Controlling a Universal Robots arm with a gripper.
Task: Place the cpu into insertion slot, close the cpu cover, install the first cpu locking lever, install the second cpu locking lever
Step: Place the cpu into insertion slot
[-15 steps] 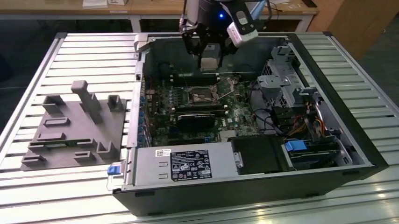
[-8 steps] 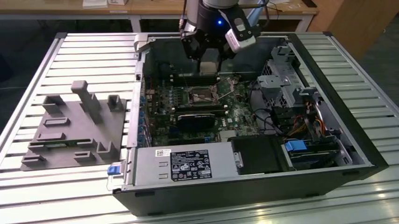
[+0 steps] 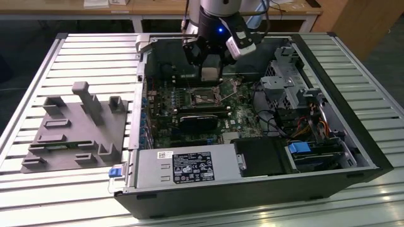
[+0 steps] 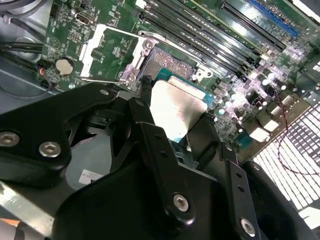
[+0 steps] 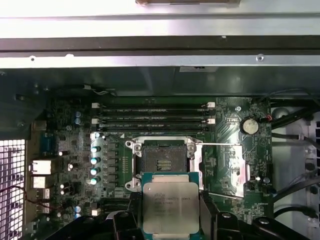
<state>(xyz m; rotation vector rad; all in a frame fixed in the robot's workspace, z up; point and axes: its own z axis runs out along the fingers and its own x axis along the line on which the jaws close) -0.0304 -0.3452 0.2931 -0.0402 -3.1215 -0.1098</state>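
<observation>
- The gripper hangs inside an open computer case that sits on a bench made of long metal slats.
- The gripper is closed on the cpu. Its black fingers press on two opposite sides of the chip.
- The cpu is flat and square, and its dull silver top faces the camera in both wrist views.
- The cpu is up in the gripper and is not in the insertion slot.
- The insertion slot lies just past the gripper's tips. Its dark middle is bare and it has a silver rim around it.
- The cpu cover is swung open. It lies to one side of the slot, near the gripper, and the green board shows through its big window.
- The long black memory slots are farther from the gripper, beyond the insertion slot.
- A grey holder with posts sits on the bench outside the case, well apart from the gripper.
</observation>
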